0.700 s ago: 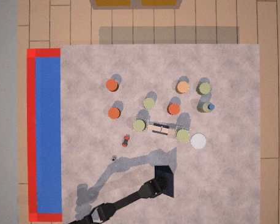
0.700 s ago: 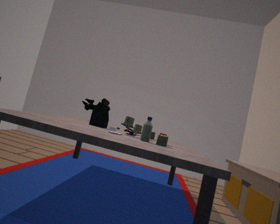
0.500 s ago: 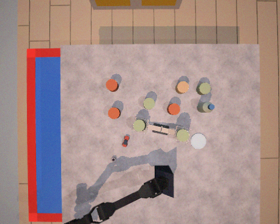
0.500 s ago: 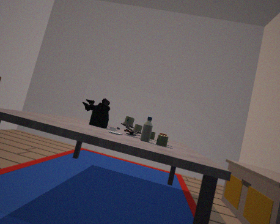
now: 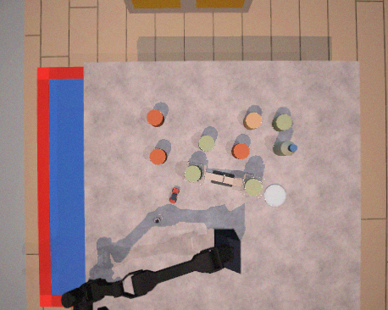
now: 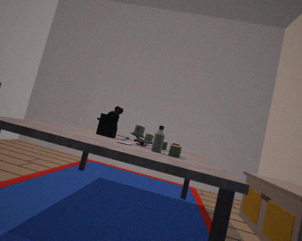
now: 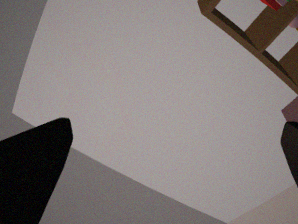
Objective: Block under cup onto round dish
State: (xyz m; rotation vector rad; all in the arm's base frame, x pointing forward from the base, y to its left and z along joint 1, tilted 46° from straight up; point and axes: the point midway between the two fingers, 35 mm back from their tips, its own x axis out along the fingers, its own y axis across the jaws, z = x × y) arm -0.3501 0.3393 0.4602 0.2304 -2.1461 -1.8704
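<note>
while the top view lays the balance point(image 5: 232, 181) point(image 6: 140, 140) out flat, the exterior one shows it tilted, the green cup point(image 5: 253, 186) point(image 6: 139, 129) nearer the dish riding higher than its twin point(image 5: 193, 174) point(image 6: 148, 137). from above, that raised cup sits toward four o'clock of the pivot, the other toward nine, and the white round dish point(image 5: 275, 195) point(image 6: 124, 143) lies just beyond the first. the bottle point(image 5: 285, 148) point(image 6: 157, 141) stands near two o'clock; any lettering is too small to read. the block is out of sight, and i can't tell which cup covers it. in the wrist view the gripper point(image 7: 177, 131) is wide open and holding nothing, a wooden shelf unit point(image 7: 255, 52) cropped at one o'clock.
</note>
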